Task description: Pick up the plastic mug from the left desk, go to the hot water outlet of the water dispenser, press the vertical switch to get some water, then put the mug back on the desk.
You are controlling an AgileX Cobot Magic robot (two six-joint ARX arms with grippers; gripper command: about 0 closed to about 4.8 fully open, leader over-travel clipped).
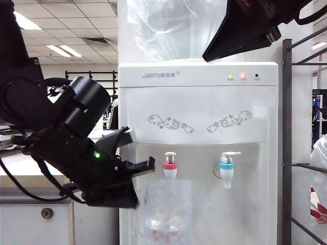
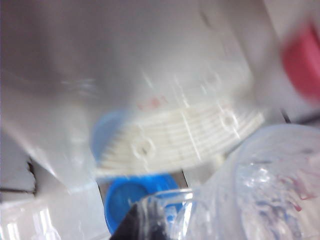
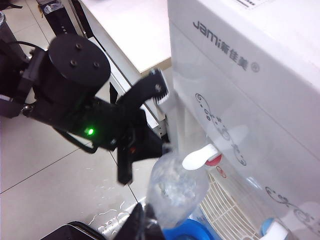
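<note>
My left gripper (image 1: pixel 134 179), clamped on the plastic mug (image 1: pixel 167 212), holds it at six o'clock under the hot water outlet (image 1: pixel 170 166); my right gripper (image 1: pixel 240 38), closed empty, hangs at twelve

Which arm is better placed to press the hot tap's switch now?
Right. The left gripper is shut on the plastic mug under the hot water outlet. The right gripper, shut and empty, hangs high beside the water dispenser, probably free to reach the vertical switch.
</note>
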